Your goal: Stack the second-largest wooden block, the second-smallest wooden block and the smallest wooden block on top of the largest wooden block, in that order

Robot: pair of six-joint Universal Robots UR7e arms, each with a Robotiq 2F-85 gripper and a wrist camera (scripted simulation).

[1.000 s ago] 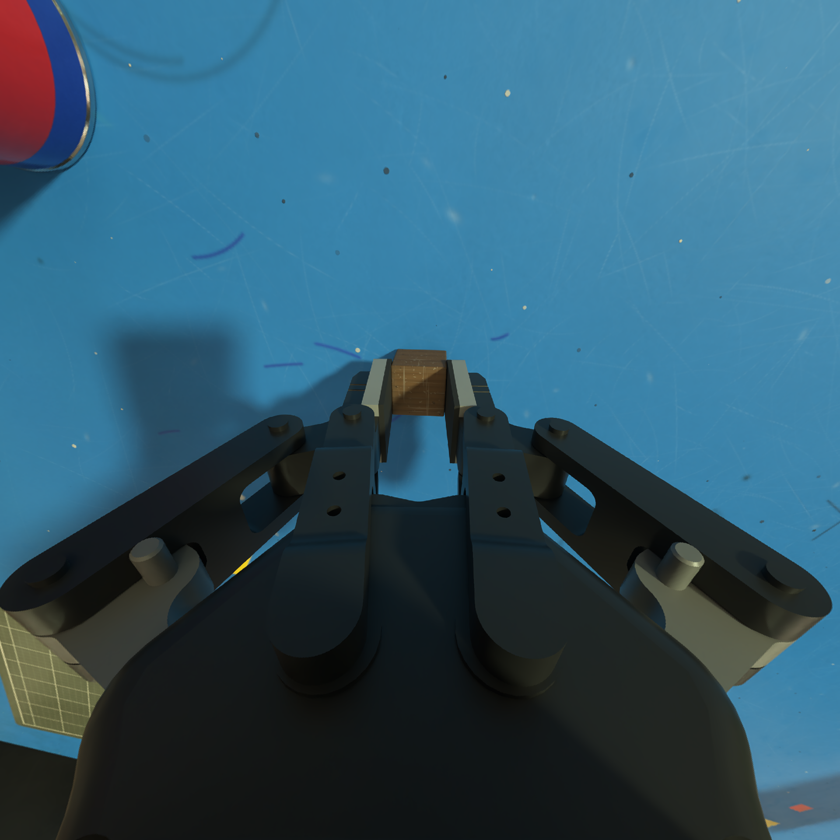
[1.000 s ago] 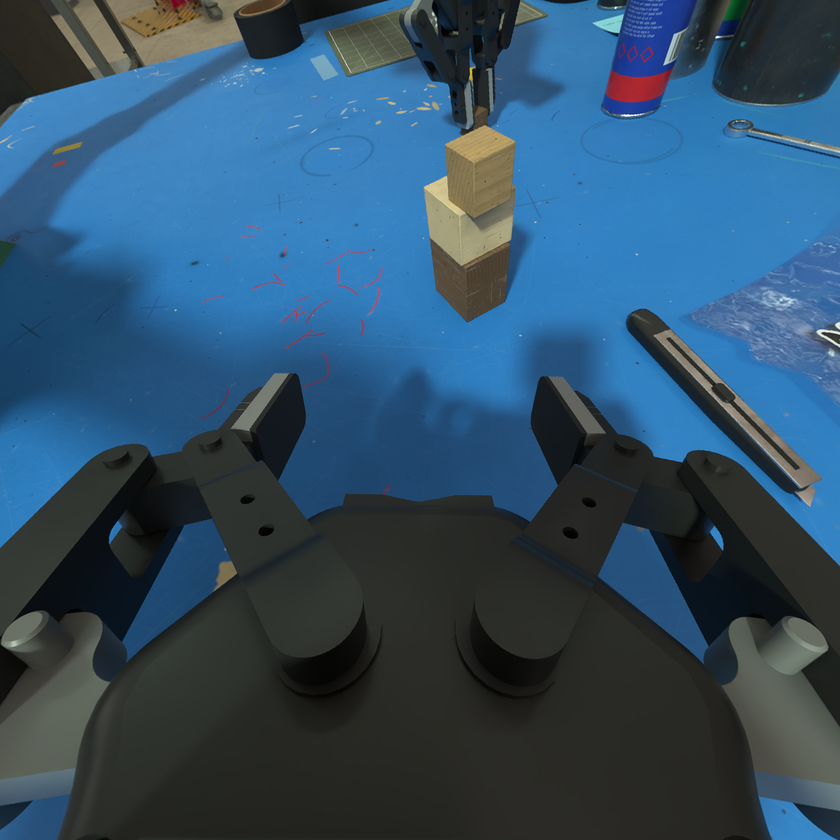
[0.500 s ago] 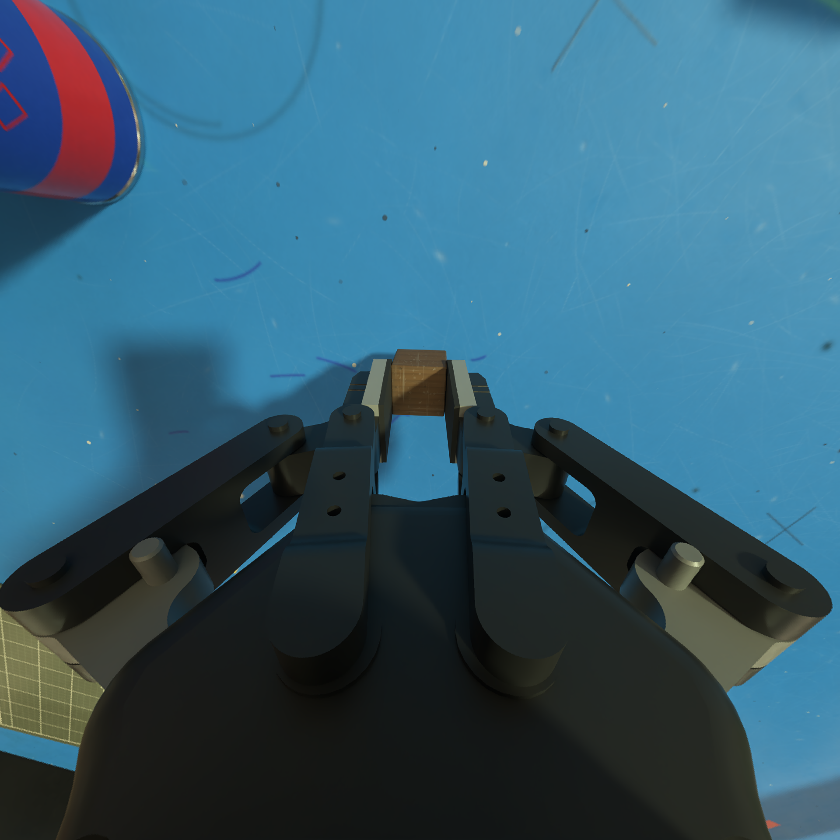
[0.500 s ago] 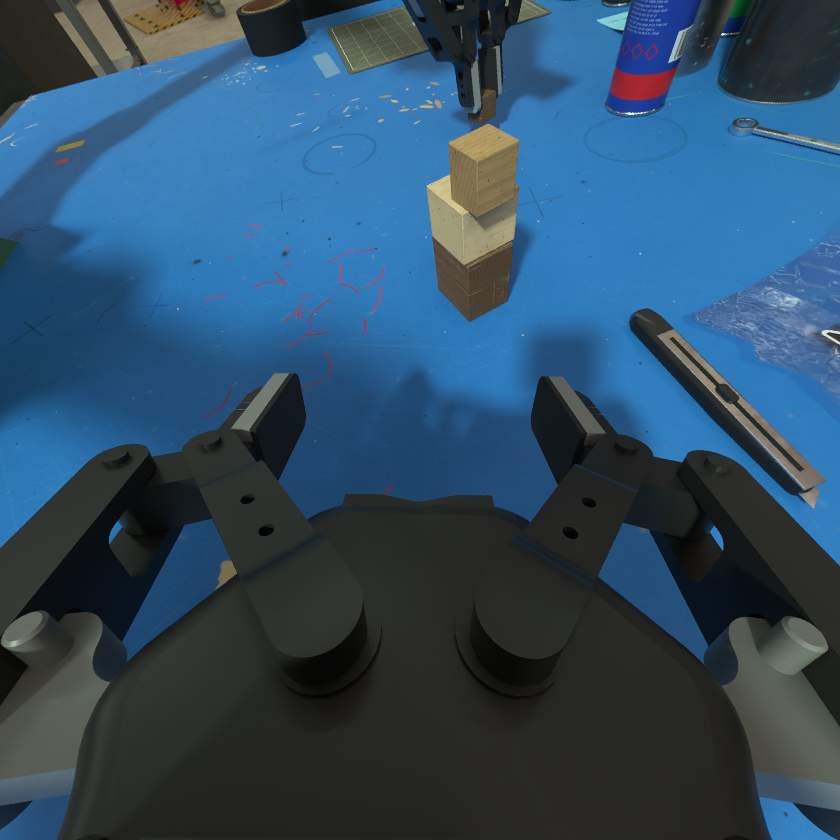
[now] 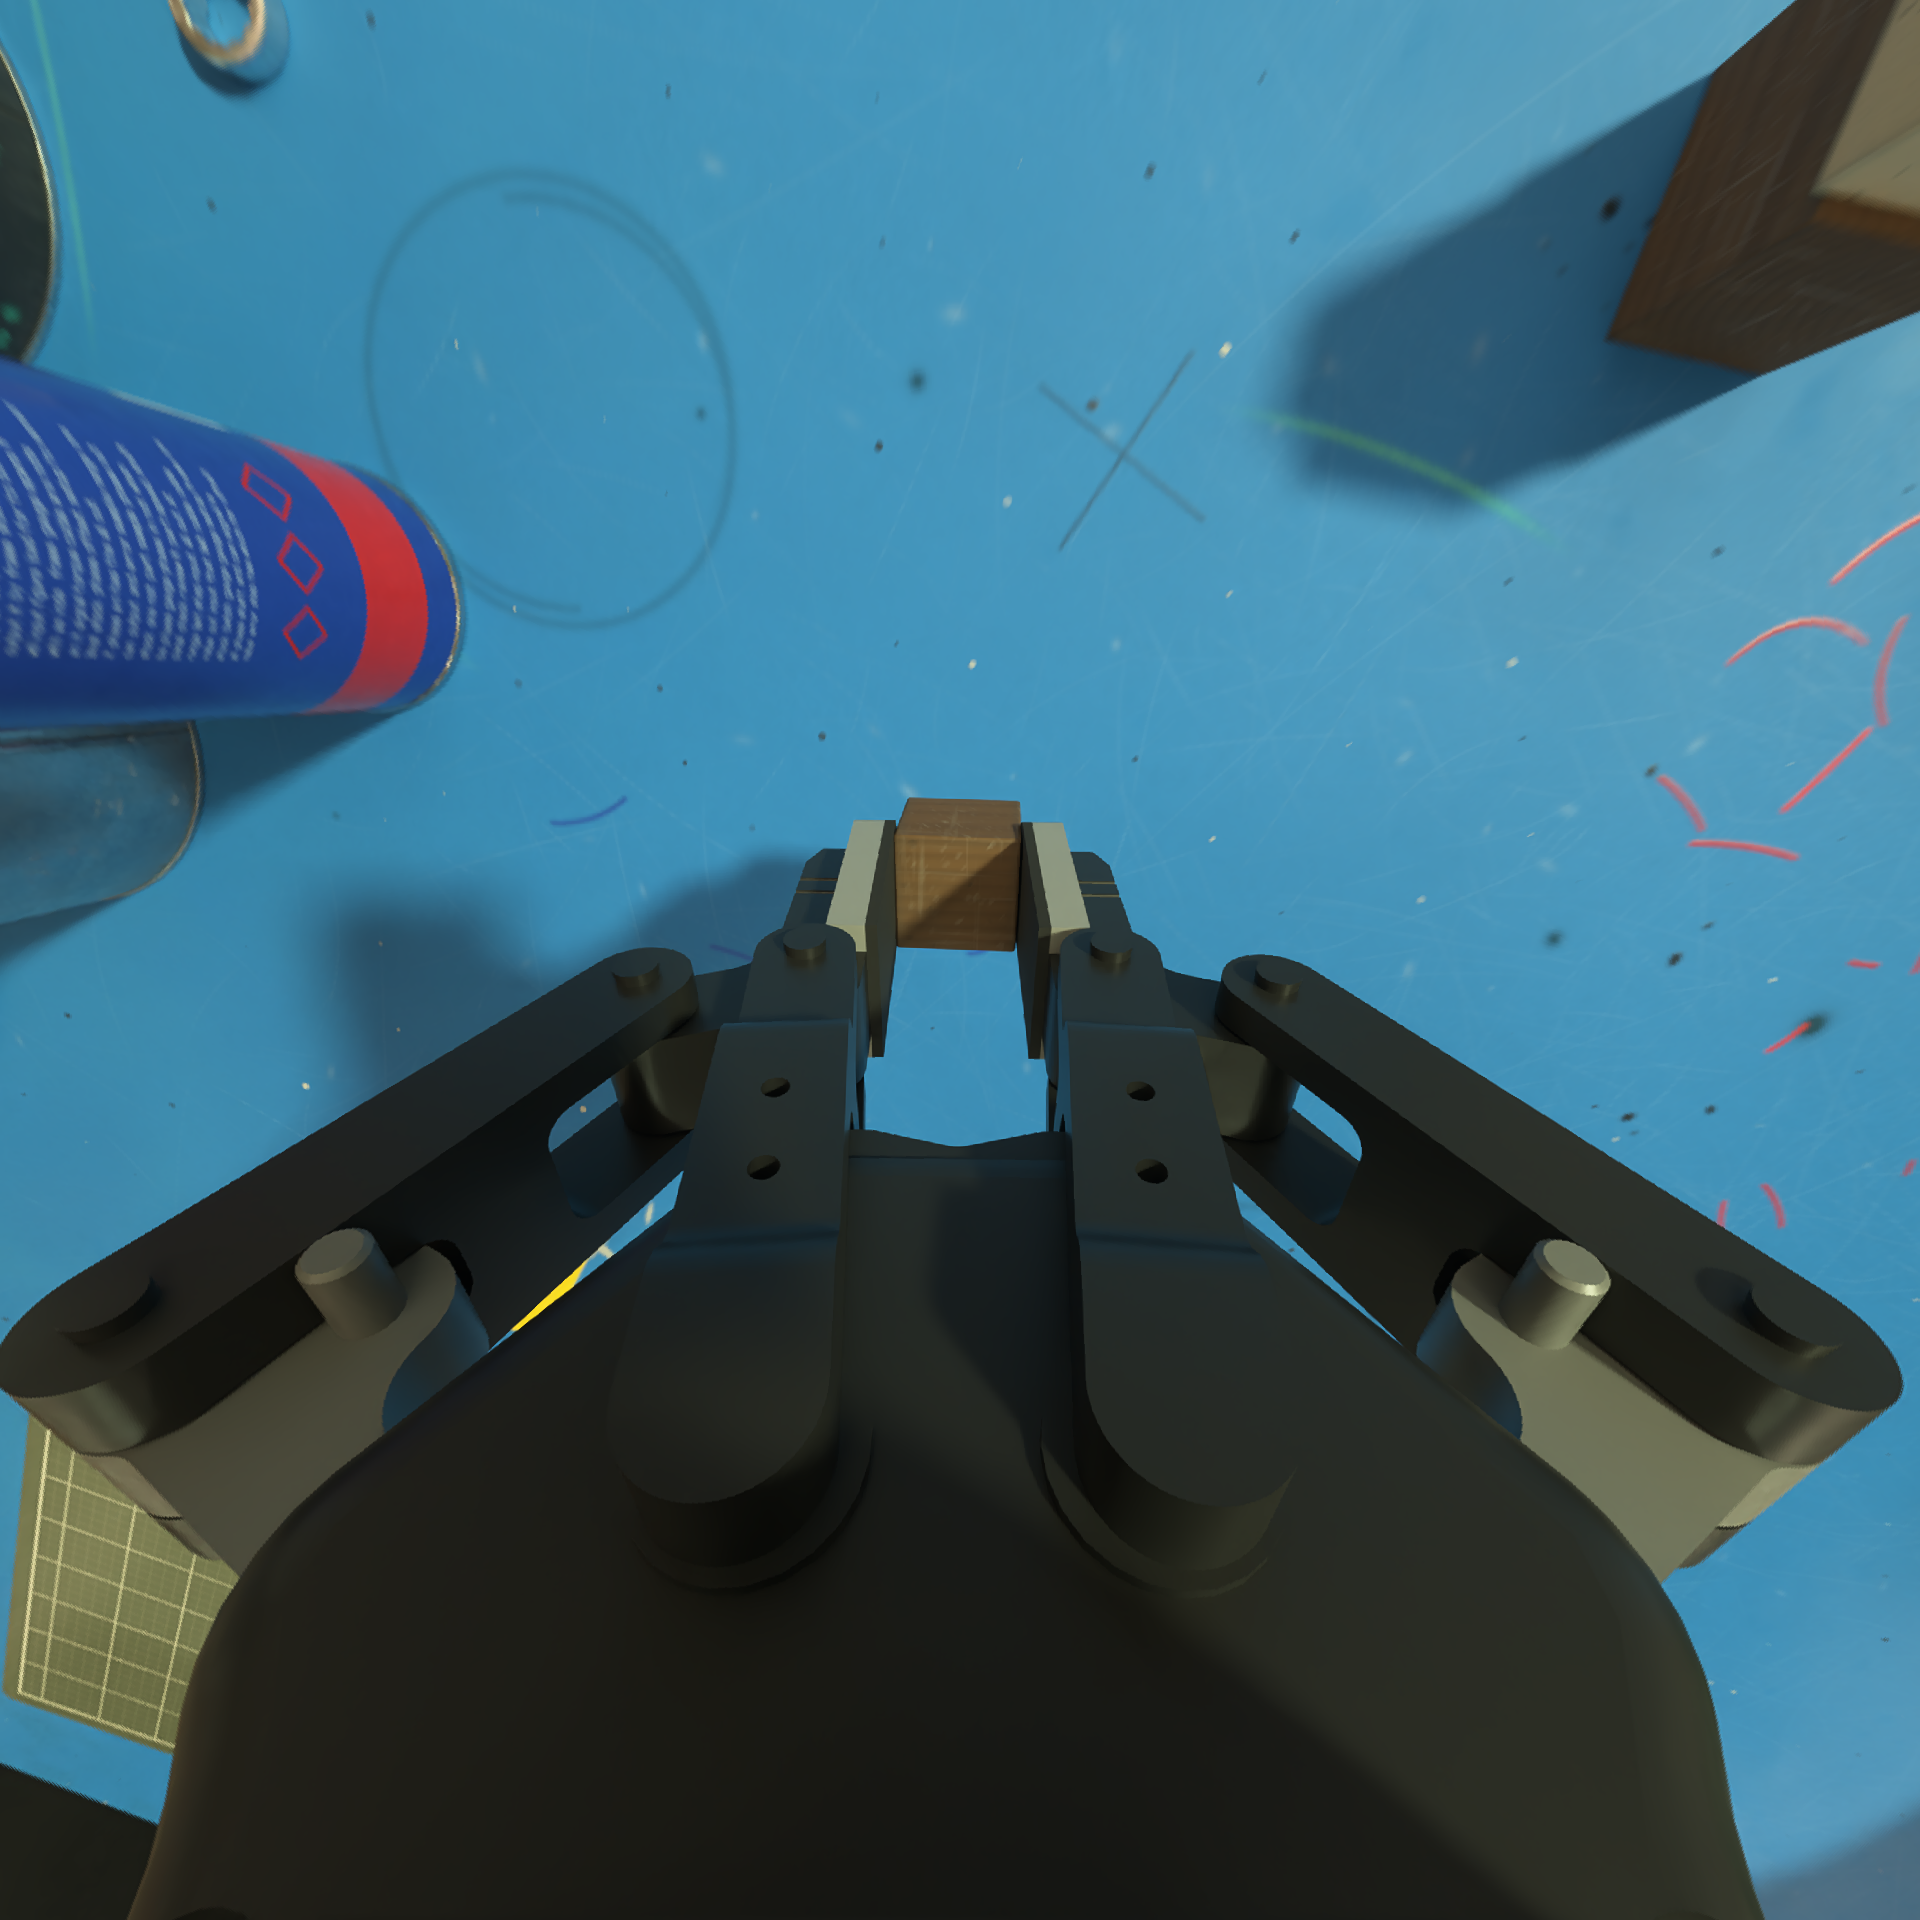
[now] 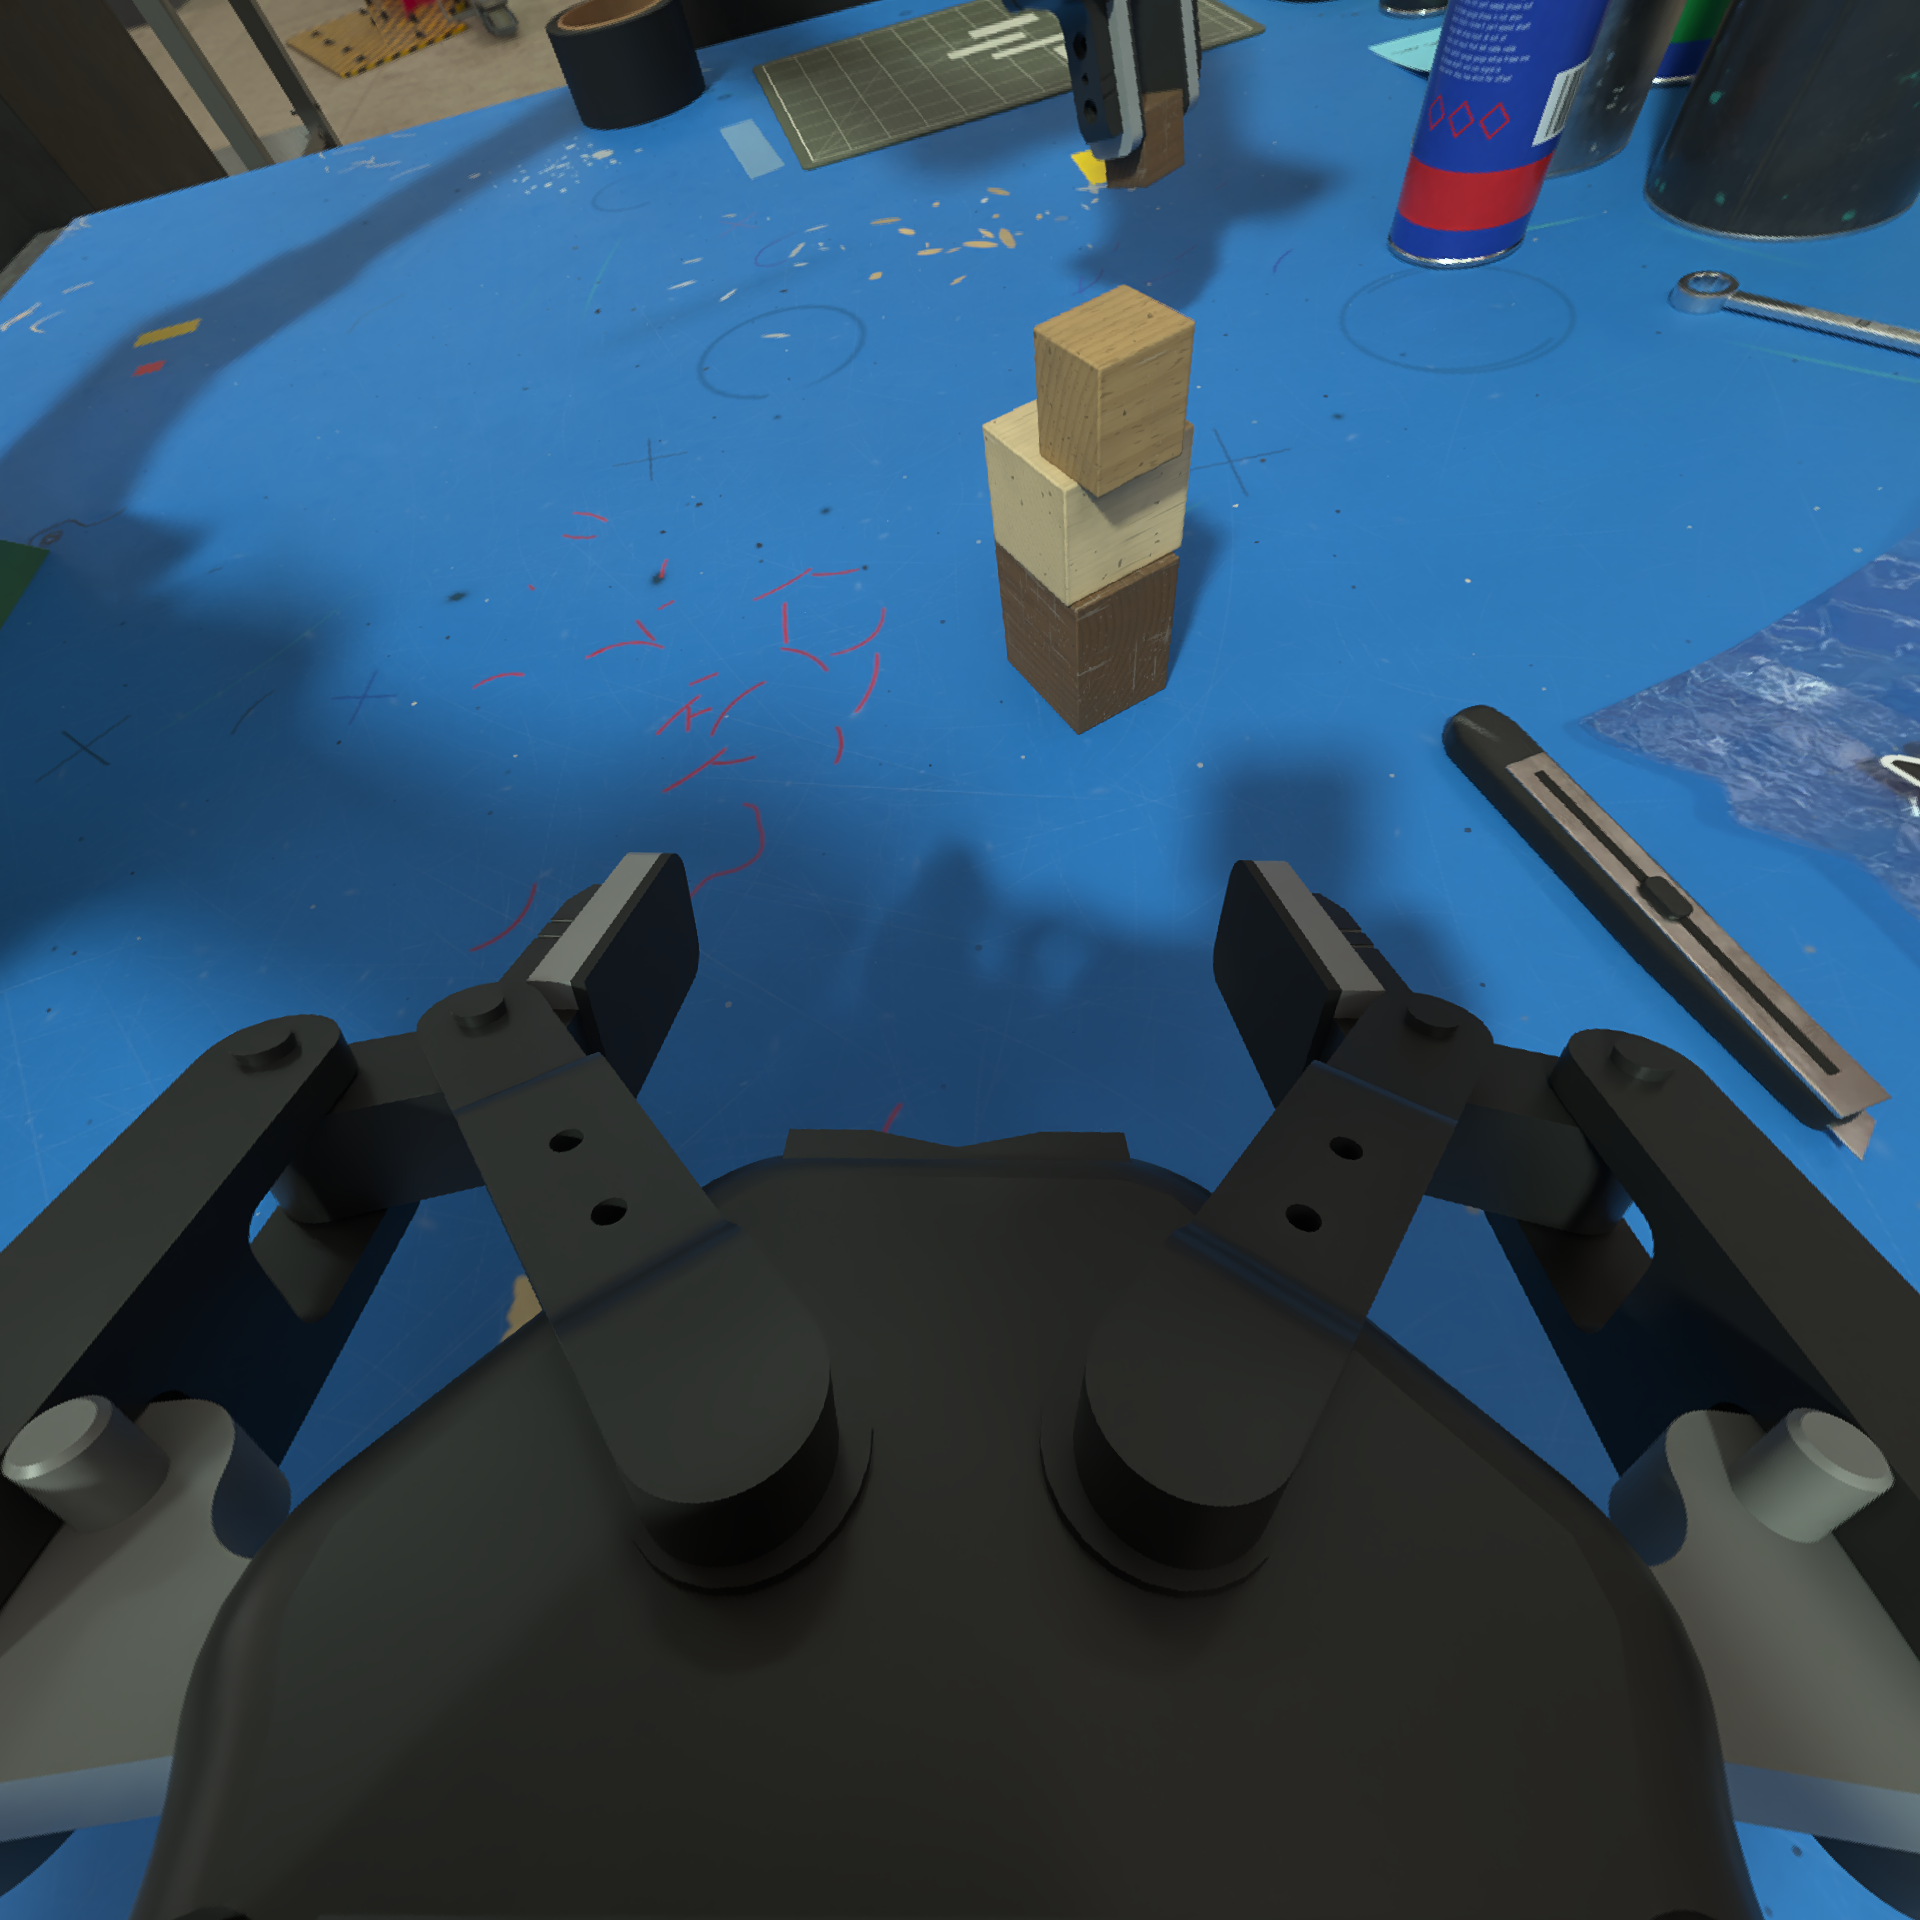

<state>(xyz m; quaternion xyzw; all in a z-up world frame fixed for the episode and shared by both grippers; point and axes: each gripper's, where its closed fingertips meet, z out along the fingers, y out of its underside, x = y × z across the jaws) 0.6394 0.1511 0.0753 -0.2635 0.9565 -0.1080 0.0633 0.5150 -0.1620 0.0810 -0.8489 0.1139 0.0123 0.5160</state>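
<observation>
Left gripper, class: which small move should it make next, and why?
Probably carry the smallest block, shut in the left gripper, across until it hangs over the tan block. Three blocks are already stacked, that top face is bare, and the held block is off to the stack's side.

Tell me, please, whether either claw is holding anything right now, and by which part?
The left claw holds the small brown block, its pads pressed against two opposite side faces. The right claw is open and empty.
</observation>
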